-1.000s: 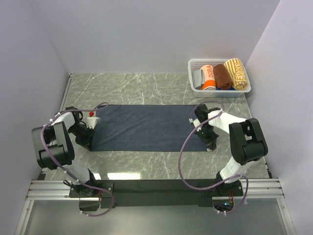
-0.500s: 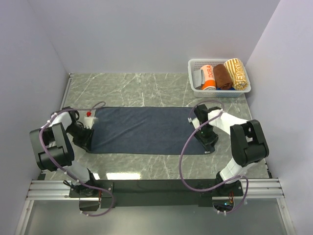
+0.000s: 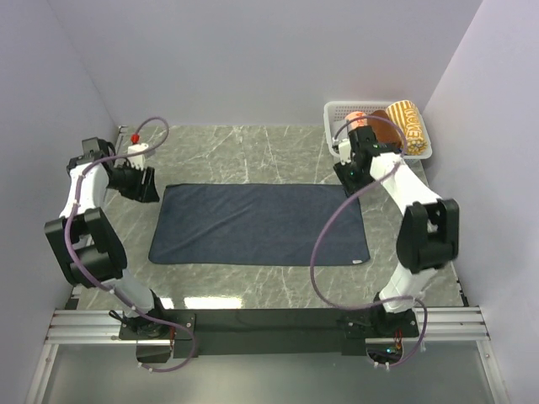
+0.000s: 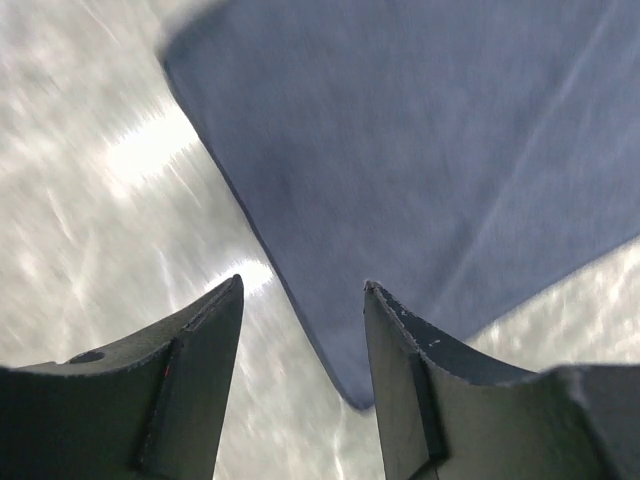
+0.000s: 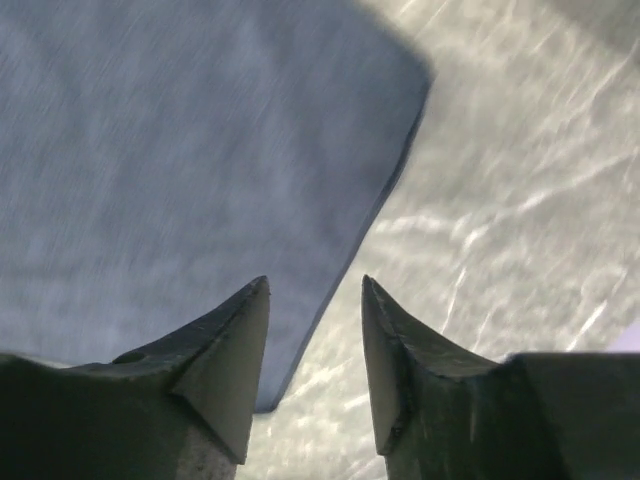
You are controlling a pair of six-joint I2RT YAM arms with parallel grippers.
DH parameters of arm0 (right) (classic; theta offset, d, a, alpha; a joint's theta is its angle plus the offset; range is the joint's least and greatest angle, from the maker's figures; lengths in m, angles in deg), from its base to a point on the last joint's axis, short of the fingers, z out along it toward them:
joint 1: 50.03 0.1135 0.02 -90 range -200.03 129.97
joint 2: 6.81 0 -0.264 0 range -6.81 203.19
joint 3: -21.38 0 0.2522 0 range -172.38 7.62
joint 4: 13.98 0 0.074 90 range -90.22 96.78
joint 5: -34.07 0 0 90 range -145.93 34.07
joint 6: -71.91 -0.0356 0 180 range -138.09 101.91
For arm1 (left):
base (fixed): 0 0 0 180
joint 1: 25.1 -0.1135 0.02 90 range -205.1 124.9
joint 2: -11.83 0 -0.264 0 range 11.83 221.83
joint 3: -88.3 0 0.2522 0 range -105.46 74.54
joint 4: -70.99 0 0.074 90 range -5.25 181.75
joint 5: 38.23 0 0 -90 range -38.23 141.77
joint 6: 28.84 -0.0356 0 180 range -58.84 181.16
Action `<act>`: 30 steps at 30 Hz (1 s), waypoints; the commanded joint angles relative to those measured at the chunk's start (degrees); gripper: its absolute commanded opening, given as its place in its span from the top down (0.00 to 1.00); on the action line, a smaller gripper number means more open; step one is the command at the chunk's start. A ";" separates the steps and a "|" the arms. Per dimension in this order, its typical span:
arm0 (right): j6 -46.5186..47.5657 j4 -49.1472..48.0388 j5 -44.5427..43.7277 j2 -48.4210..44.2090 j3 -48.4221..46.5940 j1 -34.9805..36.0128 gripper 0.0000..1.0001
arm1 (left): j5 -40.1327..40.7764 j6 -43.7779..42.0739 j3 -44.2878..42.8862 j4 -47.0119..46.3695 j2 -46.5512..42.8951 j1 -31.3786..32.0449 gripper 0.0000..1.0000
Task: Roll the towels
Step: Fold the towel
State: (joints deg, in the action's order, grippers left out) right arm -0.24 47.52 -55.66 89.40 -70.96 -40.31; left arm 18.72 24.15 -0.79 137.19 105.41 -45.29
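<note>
The dark navy towel (image 3: 261, 223) lies spread flat on the marble table, its long side running left to right. My left gripper (image 3: 150, 187) hovers at the towel's far left corner, open and holding nothing. In the left wrist view the towel (image 4: 420, 150) has its edge running between the open fingers of that gripper (image 4: 304, 283). My right gripper (image 3: 344, 177) hovers at the far right corner, also open and empty. In the right wrist view the towel (image 5: 180, 150) fills the left side, and its edge passes under the gap of the gripper (image 5: 315, 280).
A white lattice basket (image 3: 335, 110) stands at the far right corner with orange, brown and yellow rolled cloths in it, just behind the right arm. Walls close in the table on the left, back and right. Bare marble (image 3: 253, 151) lies beyond the towel.
Both grippers have opened at the towel's near corners, let go, and swung away to its far corners. The towel now lies flat, shifted slightly toward the near edge.
</note>
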 commanded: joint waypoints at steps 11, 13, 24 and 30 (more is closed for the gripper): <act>0.43 -0.37 -0.19 21.12 -19.58 -3.56 0.57 | -6.84 2.57 -15.71 -7.37 14.76 -0.82 0.29; 0.70 -0.11 -0.19 22.18 -20.64 -3.56 0.58 | -6.67 1.60 -19.14 -5.69 17.24 -0.73 0.32; 2.72 1.65 -0.19 25.08 -21.79 -4.26 0.69 | -0.61 -3.76 -23.73 -4.19 26.91 3.57 0.44; 2.90 2.00 -0.19 26.23 -22.75 -4.97 0.75 | 2.29 -5.53 -24.34 -5.51 29.55 6.65 0.44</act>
State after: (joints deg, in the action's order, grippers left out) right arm 1.94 48.70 -55.72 115.34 -90.68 -44.42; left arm 19.57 20.98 -23.00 132.47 133.60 -39.73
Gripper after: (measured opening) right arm 0.260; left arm 0.557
